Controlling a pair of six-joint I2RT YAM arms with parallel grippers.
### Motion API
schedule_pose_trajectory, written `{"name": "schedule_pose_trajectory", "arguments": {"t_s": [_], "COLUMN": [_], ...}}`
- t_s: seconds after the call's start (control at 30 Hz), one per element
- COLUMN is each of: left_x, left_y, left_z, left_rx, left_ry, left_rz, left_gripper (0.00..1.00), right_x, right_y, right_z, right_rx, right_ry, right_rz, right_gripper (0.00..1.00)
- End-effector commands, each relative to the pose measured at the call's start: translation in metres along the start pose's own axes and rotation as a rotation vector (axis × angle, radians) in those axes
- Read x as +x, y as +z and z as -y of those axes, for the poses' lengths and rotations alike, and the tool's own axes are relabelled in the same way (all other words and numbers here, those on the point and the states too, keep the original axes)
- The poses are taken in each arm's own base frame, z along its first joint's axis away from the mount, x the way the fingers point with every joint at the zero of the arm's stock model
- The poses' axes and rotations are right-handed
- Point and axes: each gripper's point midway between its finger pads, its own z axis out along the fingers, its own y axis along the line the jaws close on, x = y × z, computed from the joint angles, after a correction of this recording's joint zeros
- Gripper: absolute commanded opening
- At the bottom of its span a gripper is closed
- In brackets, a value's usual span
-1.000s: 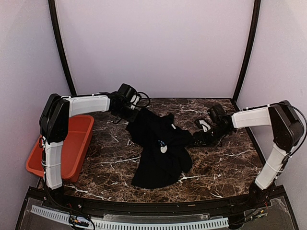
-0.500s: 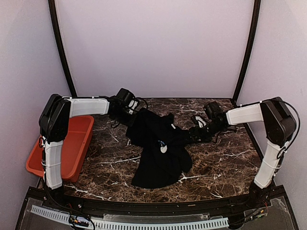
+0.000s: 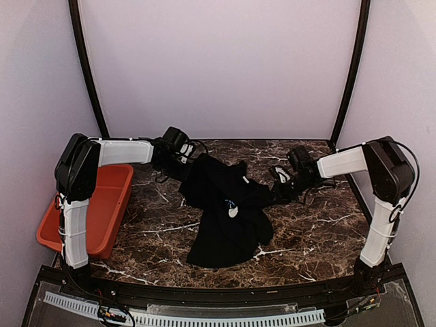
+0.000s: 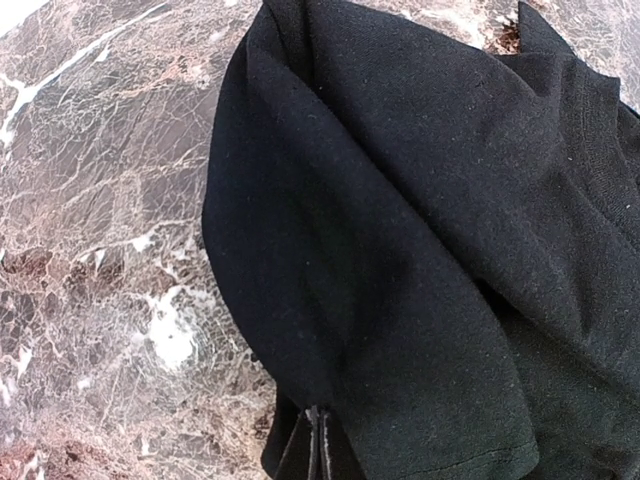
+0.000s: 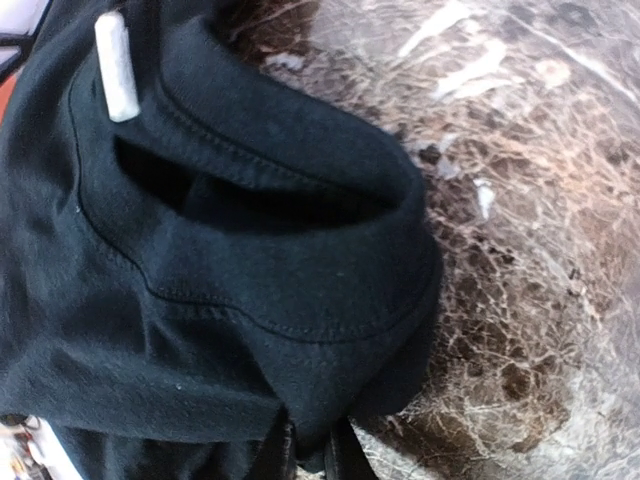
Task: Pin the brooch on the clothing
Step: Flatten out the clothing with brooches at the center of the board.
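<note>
Marble table (image 3: 306,231); left arm (image 3: 126,151), right arm (image 3: 344,163) outstretched low, both jaws shut on T-shirt (image 3: 228,204).

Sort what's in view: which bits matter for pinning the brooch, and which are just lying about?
Job:
- black T-shirt
- small white piece on its chest, likely the brooch
- left gripper and right gripper, each pinching shirt cloth

Lying about:
- orange bin, far left
</note>
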Motion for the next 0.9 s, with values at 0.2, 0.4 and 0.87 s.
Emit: {"name": "schedule_pose_trajectory", "arguments": {"t_s": [0.2, 0.4, 0.87], "left_x": [-0.023, -0.045, -0.078], "left_y": [-0.028, -0.049, -0.127], "left_z": [-0.017, -0.032, -0.121], "left_rx": [-0.090, -0.181, -0.584], "left_ry": [0.028, 0.059, 0.095], "left_rz": [0.084, 0.151, 0.255], "left_gripper": [0.01, 0.01, 0.01], "right_x": [-0.017, -0.033, -0.074], "right_y": [-0.027, -0.059, -0.116], "right_z": [-0.004, -0.006, 0.044], "right_rx": [0.067, 0.161, 0.616], "right_ry": [-0.043, -0.076, -0.079], "right_rz": [0.066, 0.131, 0.227], "right_gripper": [0.00, 0.00, 0.01]}}
